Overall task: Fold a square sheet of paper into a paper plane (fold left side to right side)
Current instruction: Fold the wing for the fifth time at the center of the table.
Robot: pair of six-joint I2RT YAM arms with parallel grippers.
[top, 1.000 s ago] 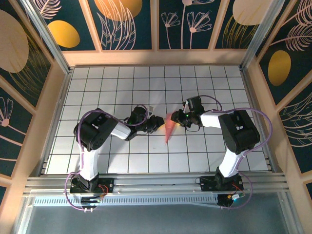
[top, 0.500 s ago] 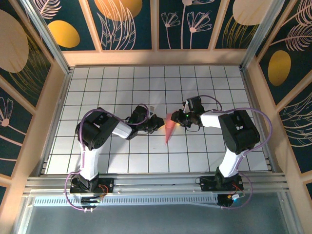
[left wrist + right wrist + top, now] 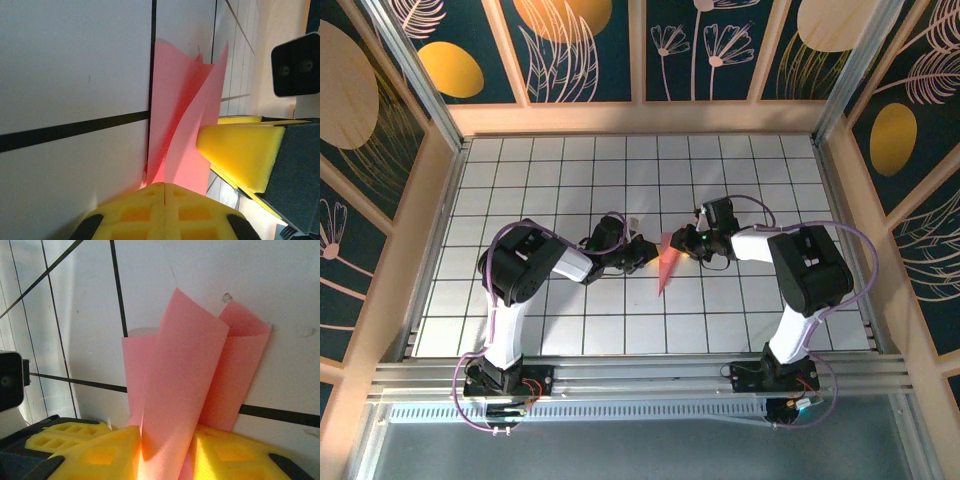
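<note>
Two grippers, tips facing across mid-table (image 3: 520,170).
Right gripper (image 3: 165,442): jaws partly apart, clamped on the paper (image 3: 192,365), whose pink layers rise from between its fingers.
Left gripper (image 3: 164,189): jaws pressed fully together, tips against the paper's edge; whether a layer is nipped cannot be told.
Paper: narrow folded wedge between both grippers, flaps lifted, point toward the arm bases.

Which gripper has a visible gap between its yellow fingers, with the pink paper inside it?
The right gripper: the pink paper stands in its gap. The left gripper is closed tight, no gap.
</note>
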